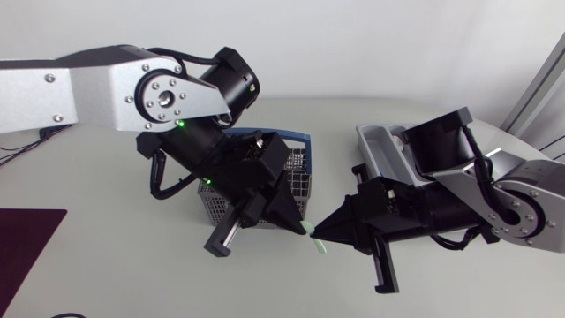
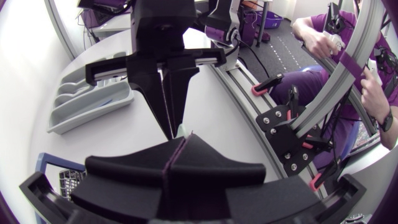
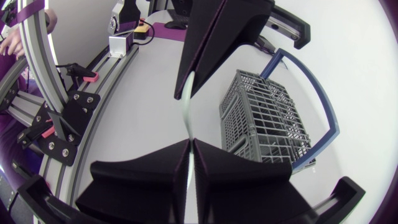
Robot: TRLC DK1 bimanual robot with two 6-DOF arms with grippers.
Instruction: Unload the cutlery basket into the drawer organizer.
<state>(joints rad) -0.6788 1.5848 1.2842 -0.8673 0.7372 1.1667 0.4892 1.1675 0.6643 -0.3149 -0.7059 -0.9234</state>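
Just beside the cutlery basket [image 1: 298, 177], above the bench [image 1: 106, 274], our left gripper [image 1: 303, 225] and right gripper [image 1: 320, 231] meet tip to tip on one thin, pale green utensil [image 3: 187, 109]. In the right wrist view it runs as a narrow strip from the left gripper's pinched tips into the right gripper's own. Both pairs of fingers look closed to a slit on it, the left at one end, the right near the middle. We cannot tell whether it is a fork, knife or spoon.

We judge it to be light plastic, a little bendy and smooth. It should need only a modest squeeze, but it could swivel if held by its very end. We would take a flat hold on the handle, further in from the tip. The drawer organizer [image 1: 378, 148] lies behind the right arm, well apart from the basket.
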